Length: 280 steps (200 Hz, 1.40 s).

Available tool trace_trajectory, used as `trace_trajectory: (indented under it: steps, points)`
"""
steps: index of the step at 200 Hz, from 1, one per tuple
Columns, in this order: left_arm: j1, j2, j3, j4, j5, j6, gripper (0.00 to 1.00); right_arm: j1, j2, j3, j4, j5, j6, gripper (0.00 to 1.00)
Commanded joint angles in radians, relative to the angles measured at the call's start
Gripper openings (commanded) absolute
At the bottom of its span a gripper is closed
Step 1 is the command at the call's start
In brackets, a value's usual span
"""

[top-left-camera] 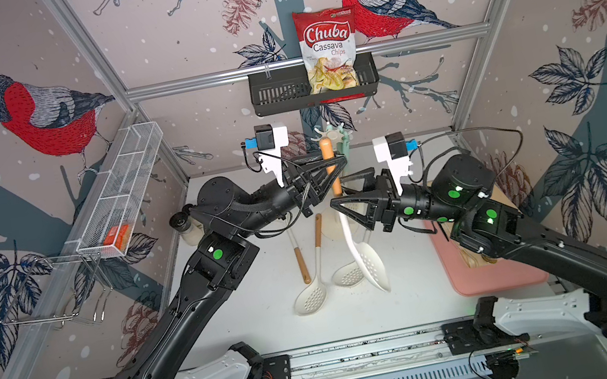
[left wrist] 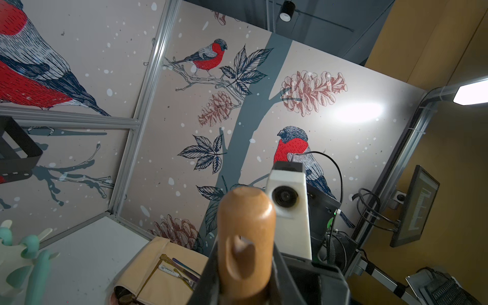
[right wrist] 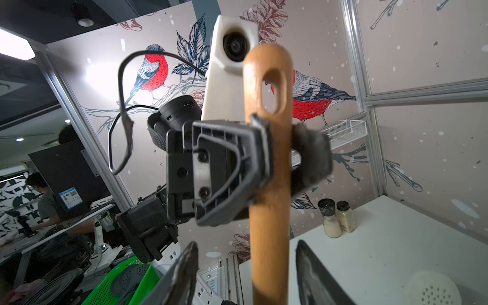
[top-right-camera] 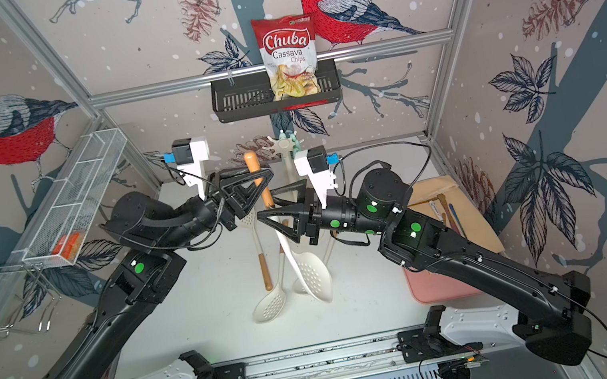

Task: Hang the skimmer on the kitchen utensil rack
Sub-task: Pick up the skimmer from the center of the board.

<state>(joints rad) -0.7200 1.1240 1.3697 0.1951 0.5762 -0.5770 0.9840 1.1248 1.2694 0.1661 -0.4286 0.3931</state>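
The skimmer point(top-left-camera: 370, 265) hangs nearly upright in the air just in front of the kitchen utensil rack point(top-left-camera: 331, 136), with its wooden handle end up and its white slotted head down. The left gripper point(top-left-camera: 337, 162) is clenched on the wooden handle just under the hanging hole point(right wrist: 273, 91). In the right wrist view, this left gripper point(right wrist: 280, 155) presses the wood from both sides.

The right gripper point(top-left-camera: 337, 191) is lower on the same handle, farther from the rack's top. Its jaws are released: the handle passes between its two fingers point(right wrist: 184, 272) with a gap on each side.

The handle end is near the rack's star-shaped top but apart from it — in a top view there is free space between the skimmer point(top-right-camera: 251, 159) and the kitchen utensil rack point(top-right-camera: 284, 144). The hole is not on any hook arm.

A teal utensil point(top-left-camera: 345, 141) sits among the hook arms, on the rack's side away from the skimmer. In front of the rack's base, other slotted spoons point(top-left-camera: 308, 299) lie flat on the table point(top-left-camera: 257, 317).
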Motion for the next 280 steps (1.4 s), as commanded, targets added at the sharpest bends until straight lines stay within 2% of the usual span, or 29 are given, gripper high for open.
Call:
trace_trajectory:
  steps: [1,42,65,82,100,107,113,131,136,144,174,190,208,232,264,280]
  points:
    - [0.001,-0.012,-0.007,0.09,0.026,-0.023,0.0,-0.002,0.026,0.032,0.05,-0.054,0.01,0.56]
    - [0.001,-0.02,-0.014,0.091,0.023,-0.025,0.0,-0.007,0.024,0.015,0.072,-0.05,0.016,0.4]
    - [0.001,-0.017,-0.019,0.104,0.03,-0.034,0.0,-0.012,0.023,0.007,0.093,-0.056,0.03,0.35]
    - [0.001,-0.018,-0.028,0.113,0.03,-0.037,0.0,-0.015,0.026,0.009,0.104,-0.057,0.04,0.22]
    - [0.001,-0.026,-0.035,0.111,0.026,-0.035,0.0,-0.019,0.022,0.003,0.108,-0.048,0.048,0.01]
    - [0.001,-0.029,-0.037,0.105,0.02,-0.03,0.0,-0.022,0.016,-0.004,0.106,-0.04,0.051,0.0]
    - [0.001,-0.033,-0.035,0.095,0.013,-0.021,0.13,-0.028,0.006,-0.013,0.106,-0.032,0.055,0.0]
    - [0.001,-0.044,-0.024,0.035,-0.011,0.029,0.71,-0.055,-0.035,-0.052,0.075,0.031,0.069,0.0]
    - [0.001,-0.048,-0.019,0.01,-0.026,0.049,0.8,-0.064,-0.052,-0.066,0.055,0.058,0.067,0.0]
    - [0.001,-0.058,-0.017,-0.034,-0.06,0.081,0.86,-0.082,-0.082,-0.089,0.012,0.115,0.062,0.0]
    - [0.001,-0.096,-0.035,-0.193,-0.25,0.206,0.9,-0.129,-0.172,-0.123,-0.247,0.403,-0.006,0.0]
    - [0.001,-0.09,-0.037,-0.301,-0.369,0.279,0.88,-0.127,-0.185,-0.112,-0.378,0.534,-0.038,0.0]
    - [0.001,-0.075,-0.062,-0.354,-0.426,0.331,0.86,-0.11,-0.165,-0.08,-0.5,0.67,-0.05,0.0]
    - [0.017,-0.061,-0.108,-0.313,-0.377,0.305,0.86,-0.065,-0.097,0.001,-0.624,0.819,-0.069,0.0]
    - [0.112,-0.053,-0.197,-0.172,-0.203,0.192,0.86,-0.047,0.021,0.127,-0.744,0.873,-0.101,0.0]
    - [0.155,-0.056,-0.233,-0.113,-0.151,0.15,0.85,-0.024,0.082,0.184,-0.796,0.908,-0.106,0.0]
